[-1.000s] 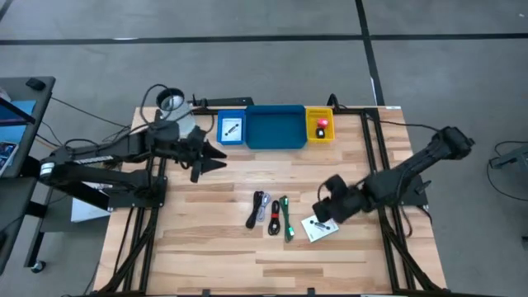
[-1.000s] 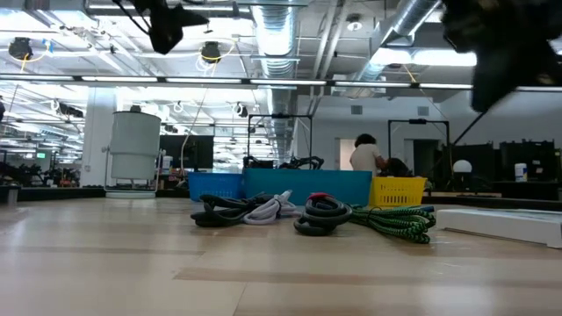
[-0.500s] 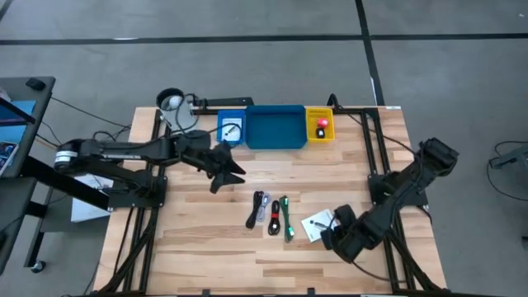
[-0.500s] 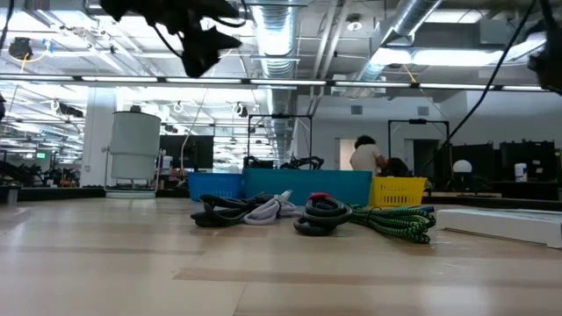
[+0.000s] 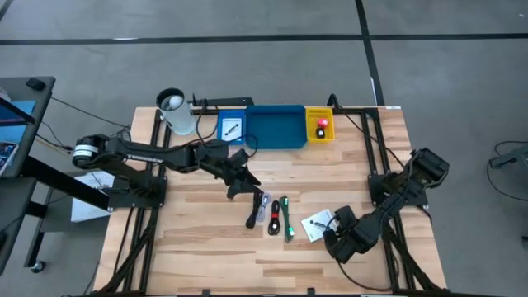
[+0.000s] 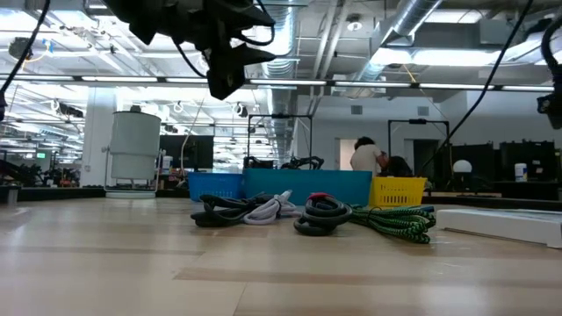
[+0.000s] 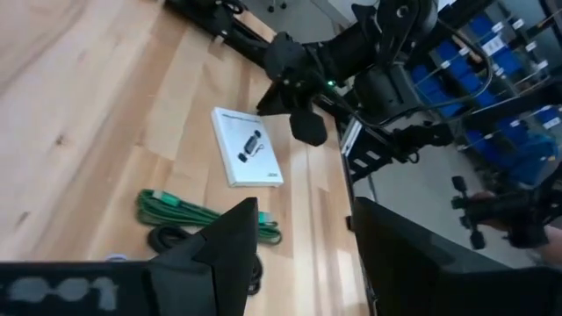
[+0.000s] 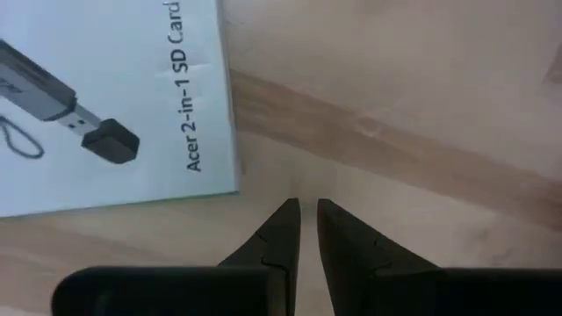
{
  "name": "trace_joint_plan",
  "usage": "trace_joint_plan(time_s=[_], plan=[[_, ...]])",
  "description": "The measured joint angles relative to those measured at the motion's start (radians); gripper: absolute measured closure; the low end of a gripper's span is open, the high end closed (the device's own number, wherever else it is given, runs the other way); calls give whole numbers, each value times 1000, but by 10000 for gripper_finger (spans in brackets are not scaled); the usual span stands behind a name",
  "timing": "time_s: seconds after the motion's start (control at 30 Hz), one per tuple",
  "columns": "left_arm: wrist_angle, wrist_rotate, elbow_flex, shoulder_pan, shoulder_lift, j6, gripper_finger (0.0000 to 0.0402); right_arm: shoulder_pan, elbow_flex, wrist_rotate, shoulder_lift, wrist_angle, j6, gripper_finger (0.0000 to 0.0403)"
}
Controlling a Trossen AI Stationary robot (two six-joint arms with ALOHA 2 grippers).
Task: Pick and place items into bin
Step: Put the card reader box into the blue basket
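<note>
Four short cables lie side by side mid-table: black (image 5: 257, 208), grey-white, red-and-black (image 5: 275, 216) and green (image 5: 286, 219). A white printed packet (image 5: 317, 224) lies flat to their right. My left gripper (image 5: 247, 183) hovers open just left of and above the cables, high in the low view (image 6: 225, 66). My right gripper (image 5: 331, 234) is shut, its tips (image 8: 307, 208) low over bare wood beside the packet's edge (image 8: 230, 132). At the far edge, the small blue tray (image 5: 221, 140) holds another packet, and the yellow tray (image 5: 308, 125) holds a red block (image 5: 321, 124).
The wide blue tray (image 5: 276, 130) sits between the two small ones. A white-and-black cup (image 5: 175, 111) stands left of the trays. Black frame rails run along both table sides. Bare wood lies between the trays and the cables. A person stands far off in the room (image 6: 362, 156).
My left gripper has travelled from beside the small blue tray toward the right and near edges, ending by the cables. My right gripper has swung from above the packet toward the near edge and dropped low beside the packet's near right corner.
</note>
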Motion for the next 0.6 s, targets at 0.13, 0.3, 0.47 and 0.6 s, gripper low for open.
trace_joint_plan(time_s=[0.13, 0.3, 0.47, 0.6], plan=[[30, 1, 0, -17, 27, -27, 224, -39, 2, -7, 6, -22, -72, 365], [36, -14, 0, -36, 31, -35, 224, -101, -2, 11, 9, -71, -187, 365], [39, -33, 0, -47, 31, -39, 224, -166, -3, 20, 9, -90, -258, 365], [40, -50, 0, -51, 31, -39, 224, -216, -3, -10, 4, -9, -418, 365]])
